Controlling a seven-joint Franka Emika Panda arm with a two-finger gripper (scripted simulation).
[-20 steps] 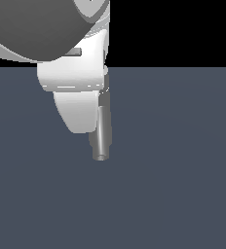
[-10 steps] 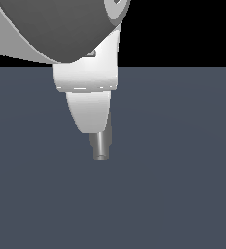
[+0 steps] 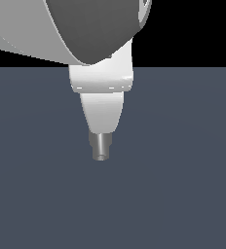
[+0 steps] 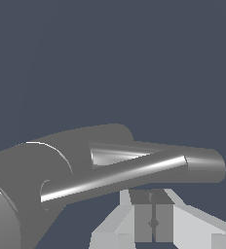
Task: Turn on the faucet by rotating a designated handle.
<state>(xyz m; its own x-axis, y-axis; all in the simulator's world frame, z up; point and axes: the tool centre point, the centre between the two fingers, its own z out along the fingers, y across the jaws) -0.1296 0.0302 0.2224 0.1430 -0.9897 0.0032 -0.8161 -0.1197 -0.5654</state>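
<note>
So we've got the white robot gripper (image 4: 153, 222) with its two grey fingers (image 4: 143, 221) pressed together, nothing between them, sitting just beside the thin straight grey handle rod (image 4: 115, 177). That rod sticks out sideways from the grey metallic faucet (image 4: 27, 180), in front of its thick tube spout (image 4: 202, 163).

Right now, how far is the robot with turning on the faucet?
Done: the gripper, fingers together, has reached the faucet. In hand: it sits beside the handle; contact cannot be confirmed. In the exterior view, only the spout tip and the handle's end show below the arm. Left: rotating the handle; no turn is visible.
</note>
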